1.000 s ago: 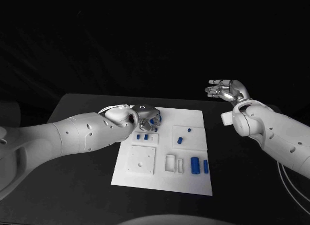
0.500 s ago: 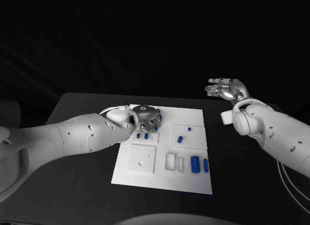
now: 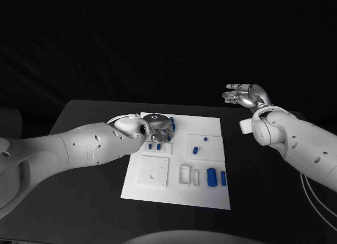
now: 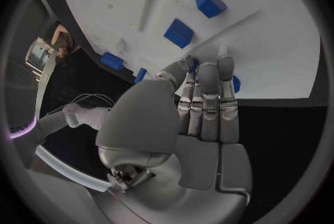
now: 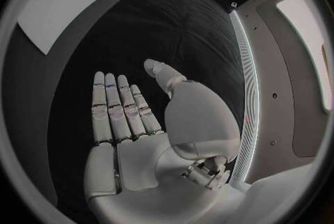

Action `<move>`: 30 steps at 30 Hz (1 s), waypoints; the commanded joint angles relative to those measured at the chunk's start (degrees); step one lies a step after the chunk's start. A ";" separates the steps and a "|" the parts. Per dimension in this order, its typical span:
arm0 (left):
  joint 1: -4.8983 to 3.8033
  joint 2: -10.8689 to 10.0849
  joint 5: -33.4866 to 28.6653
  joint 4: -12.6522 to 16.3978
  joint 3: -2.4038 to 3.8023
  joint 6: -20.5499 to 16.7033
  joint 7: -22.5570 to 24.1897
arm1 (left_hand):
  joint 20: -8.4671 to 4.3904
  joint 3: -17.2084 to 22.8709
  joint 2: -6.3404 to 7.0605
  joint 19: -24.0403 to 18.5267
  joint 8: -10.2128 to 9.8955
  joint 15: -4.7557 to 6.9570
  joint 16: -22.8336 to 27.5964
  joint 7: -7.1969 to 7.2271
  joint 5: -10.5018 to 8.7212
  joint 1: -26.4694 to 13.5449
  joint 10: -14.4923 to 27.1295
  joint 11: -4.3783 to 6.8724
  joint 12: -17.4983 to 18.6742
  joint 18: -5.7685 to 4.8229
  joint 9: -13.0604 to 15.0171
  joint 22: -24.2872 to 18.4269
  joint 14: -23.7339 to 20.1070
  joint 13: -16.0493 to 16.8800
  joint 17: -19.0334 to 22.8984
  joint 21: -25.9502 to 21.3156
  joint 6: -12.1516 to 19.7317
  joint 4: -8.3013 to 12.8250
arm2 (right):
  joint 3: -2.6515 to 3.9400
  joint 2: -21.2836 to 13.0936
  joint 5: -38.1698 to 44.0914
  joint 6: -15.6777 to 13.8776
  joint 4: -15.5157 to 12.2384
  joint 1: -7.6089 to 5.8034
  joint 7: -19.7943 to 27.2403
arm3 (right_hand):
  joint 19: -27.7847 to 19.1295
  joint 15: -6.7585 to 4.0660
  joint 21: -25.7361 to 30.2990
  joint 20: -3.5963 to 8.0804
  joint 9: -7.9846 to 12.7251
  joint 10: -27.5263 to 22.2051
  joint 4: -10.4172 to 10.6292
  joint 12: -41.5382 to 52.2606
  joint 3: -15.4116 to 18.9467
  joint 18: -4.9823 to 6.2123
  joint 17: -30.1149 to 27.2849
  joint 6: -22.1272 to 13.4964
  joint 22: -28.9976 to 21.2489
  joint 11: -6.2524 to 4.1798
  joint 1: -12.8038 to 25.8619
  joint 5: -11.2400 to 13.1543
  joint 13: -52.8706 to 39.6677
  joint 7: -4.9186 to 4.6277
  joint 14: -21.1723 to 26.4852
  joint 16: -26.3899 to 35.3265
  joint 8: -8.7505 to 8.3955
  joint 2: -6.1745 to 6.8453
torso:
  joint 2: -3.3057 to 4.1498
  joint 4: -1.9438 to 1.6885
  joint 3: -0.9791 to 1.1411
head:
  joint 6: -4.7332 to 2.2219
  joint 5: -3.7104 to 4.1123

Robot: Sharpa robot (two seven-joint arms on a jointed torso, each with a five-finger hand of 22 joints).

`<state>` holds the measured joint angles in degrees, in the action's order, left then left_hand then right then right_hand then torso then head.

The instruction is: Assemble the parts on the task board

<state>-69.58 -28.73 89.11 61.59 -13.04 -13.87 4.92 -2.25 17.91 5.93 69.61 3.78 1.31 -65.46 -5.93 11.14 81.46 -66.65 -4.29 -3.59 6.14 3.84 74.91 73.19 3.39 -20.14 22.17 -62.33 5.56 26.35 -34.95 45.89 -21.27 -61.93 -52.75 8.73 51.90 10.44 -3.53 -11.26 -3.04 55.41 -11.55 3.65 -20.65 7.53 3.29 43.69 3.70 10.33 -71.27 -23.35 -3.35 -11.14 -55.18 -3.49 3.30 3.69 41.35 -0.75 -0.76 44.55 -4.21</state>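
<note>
Black table (image 3: 88,198) under white task board (image 3: 205,195).

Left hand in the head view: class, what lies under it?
The left hand rests on the white board's far corner. Blue parts lie just beside it; the wrist view shows a blue piece by its fingertips. Anything directly beneath stays covered.

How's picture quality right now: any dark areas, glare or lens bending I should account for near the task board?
Head view: dark room, the white task board bright but readable, the left hand covering its far corner. Left wrist view: fisheye bends the board's edges; blue parts stay sharp. Right wrist view: the right hand evenly lit, a bright strip curving at the rim.
</note>
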 commanded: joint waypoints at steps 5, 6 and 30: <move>0.04 0.48 0.25 -0.40 0.02 0.85 0.04 | 0.00 0.13 -0.19 -0.24 -0.17 -0.02 -0.37 0.16 -0.26 -1.05 -0.43 0.06 0.28 0.17 -0.07 1.18 0.50 -0.04 -0.15 0.42 -0.63 -0.42 | 0.02 -0.03 -0.04 0.73 -0.17 0.01 0.55 | 0.23 0.00 -0.20 0.26 0.07 0.43 -0.05 -0.25 -0.16 0.30 0.02 0.16 -0.05 0.11 0.12 0.06 0.06 0.01 -0.17 0.19 -0.32 -0.15 | 0.05 0.07 -0.04 | 0.02 -0.05; 0.05 0.52 0.24 -0.45 0.02 0.87 0.04 | 0.00 0.07 -0.19 -0.23 -0.17 -0.03 -0.39 0.18 -0.28 -1.11 -0.42 0.06 0.28 0.15 -0.07 1.17 0.51 -0.04 -0.16 0.41 -0.66 -0.48 | 0.02 -0.03 -0.04 0.74 -0.18 0.01 0.55 | 0.23 0.00 -0.20 0.26 0.07 0.43 -0.05 -0.25 -0.16 0.30 0.02 0.16 -0.05 0.11 0.12 0.06 0.06 0.01 -0.17 0.19 -0.32 -0.15 | 0.05 0.07 -0.04 | 0.02 -0.05; 0.43 1.46 0.14 -1.97 -0.01 3.00 -0.67 | -0.69 -3.10 -3.61 0.21 -0.13 0.65 -0.61 0.42 -0.57 1.02 -6.18 1.58 0.24 -0.29 0.01 1.23 1.68 0.05 -0.39 0.71 -5.51 -0.35 | 0.02 0.04 -0.04 1.09 -0.28 0.01 0.52 | 0.24 -0.02 -0.20 0.28 0.07 0.46 -0.04 -0.26 -0.31 0.29 0.01 0.21 -0.05 0.09 0.18 0.00 0.06 0.02 -0.16 0.20 -0.32 -0.19 | -0.01 0.05 -0.02 | 0.21 0.16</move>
<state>-69.48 -27.37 89.07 59.75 -12.89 -12.89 4.75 -2.58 15.05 2.81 69.94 3.77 1.98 -65.80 -5.44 10.59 82.50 -72.39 -2.66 -3.52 5.78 3.82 74.93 74.62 3.40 -20.48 22.77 -67.52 5.23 26.35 -34.96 45.85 -21.13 -62.07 -52.75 8.71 51.90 10.43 -3.53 -11.26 -3.04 55.41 -11.54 3.66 -20.65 7.51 3.29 43.70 3.71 10.33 -71.27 -23.31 -3.35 -11.13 -55.18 -3.49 3.30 3.69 41.36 -0.71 -0.78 44.74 -4.02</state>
